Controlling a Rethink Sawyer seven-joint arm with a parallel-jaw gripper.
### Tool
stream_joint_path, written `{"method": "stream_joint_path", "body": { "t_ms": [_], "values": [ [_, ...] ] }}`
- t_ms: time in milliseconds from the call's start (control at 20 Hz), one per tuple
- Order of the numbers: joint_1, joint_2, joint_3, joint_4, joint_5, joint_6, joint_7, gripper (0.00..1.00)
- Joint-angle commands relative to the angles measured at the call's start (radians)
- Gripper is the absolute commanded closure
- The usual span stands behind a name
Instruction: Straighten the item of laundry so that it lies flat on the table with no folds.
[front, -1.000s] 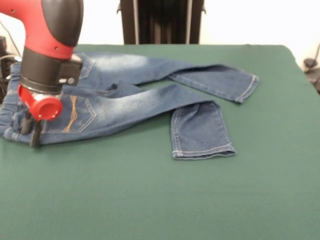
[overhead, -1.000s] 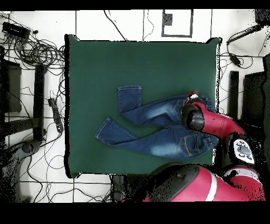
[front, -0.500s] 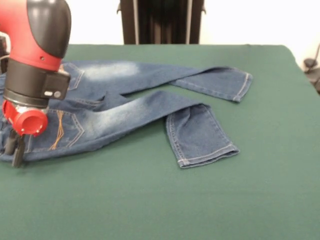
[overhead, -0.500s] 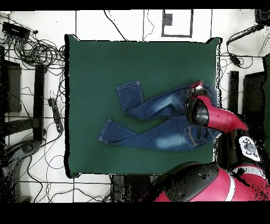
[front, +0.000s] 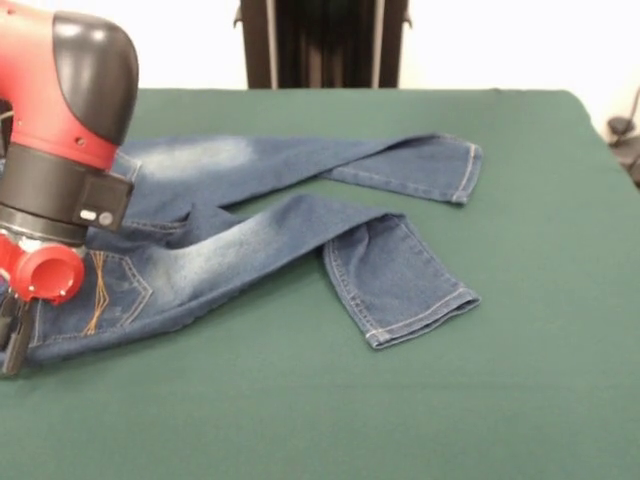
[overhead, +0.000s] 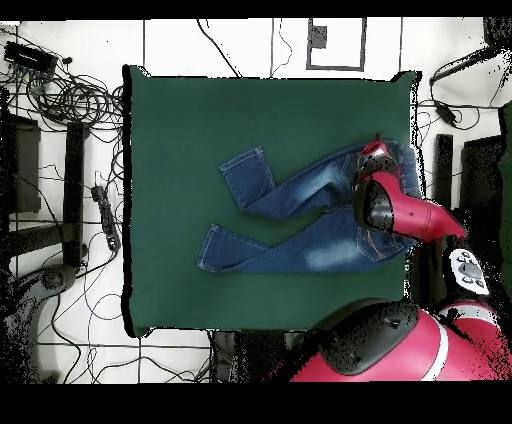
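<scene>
The fingers (front: 14, 335) are showing as dark tips at the lower left edge of the front view, pressing at the waistband end of the jeans (front: 230, 240); whether they are pinching the denim or standing apart cannot be told. The gripper (front: 12, 345) is hanging below the red arm (front: 65, 110). The jeans are lying across the middle left of the table (front: 500, 400). The nearer leg is doubling back at the knee, its hem pointing toward the lower centre. The farther leg is also folded over near its lower end, its hem pointing right. Risk: the waistband is sitting at the table edge in the overhead view, so further pulling could be dragging it off while the folds remain.
</scene>
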Motion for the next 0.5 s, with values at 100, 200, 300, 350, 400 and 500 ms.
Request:
{"method": "stream_joint_path", "body": {
  "t_ms": [100, 200, 300, 350, 400, 500],
  "values": [
    [0.154, 0.043, 0.05, 0.069, 0.154, 0.219, 0.125, 0.0],
    [0.215, -0.005, -0.032, 0.093, 0.226, 0.481, 0.122, 0.0],
    [0.273, -0.037, -0.107, 0.106, 0.298, 0.698, 0.146, 0.0],
    [0.292, -0.046, -0.133, 0.111, 0.318, 0.739, 0.156, 0.0],
    [0.31, -0.061, -0.154, 0.122, 0.343, 0.799, 0.173, 0.0],
    [0.325, -0.085, -0.173, 0.144, 0.363, 0.812, 0.189, 0.0]
  ]
}}
